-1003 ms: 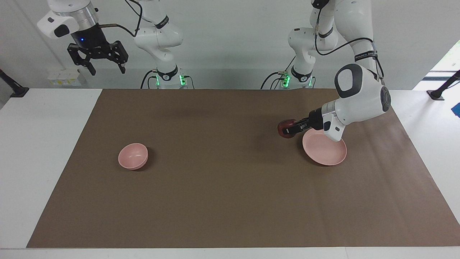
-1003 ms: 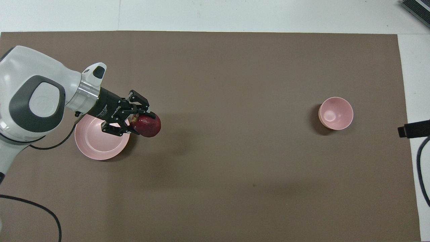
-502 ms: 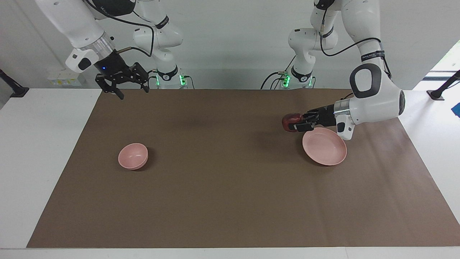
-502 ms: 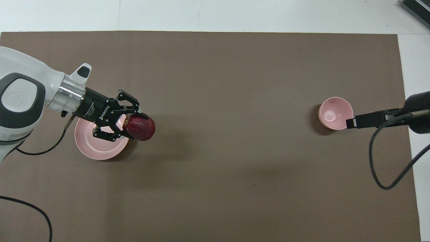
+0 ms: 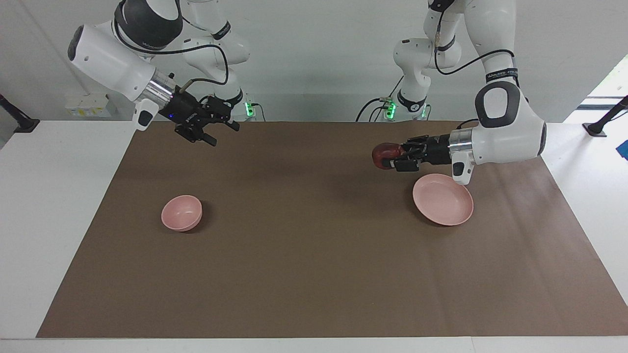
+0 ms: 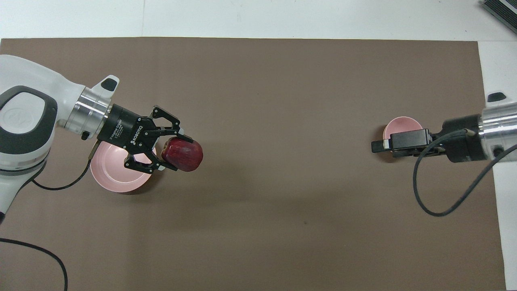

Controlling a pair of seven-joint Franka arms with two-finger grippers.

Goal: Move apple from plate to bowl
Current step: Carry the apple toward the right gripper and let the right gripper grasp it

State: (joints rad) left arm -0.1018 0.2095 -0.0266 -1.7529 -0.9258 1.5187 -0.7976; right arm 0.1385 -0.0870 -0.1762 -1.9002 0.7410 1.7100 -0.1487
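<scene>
Left gripper [image 5: 392,158] pinches apple [image 5: 381,155] above mat beside plate [image 5: 443,200]; right gripper [image 5: 223,126] spread, raised clear of bowl [image 5: 181,213]

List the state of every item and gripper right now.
apple: held in the air, off the plate, over the mat.
plate: empty, on the mat.
bowl: empty, upright.
left gripper: shut on the apple.
right gripper: open, empty, raised over the mat.
</scene>
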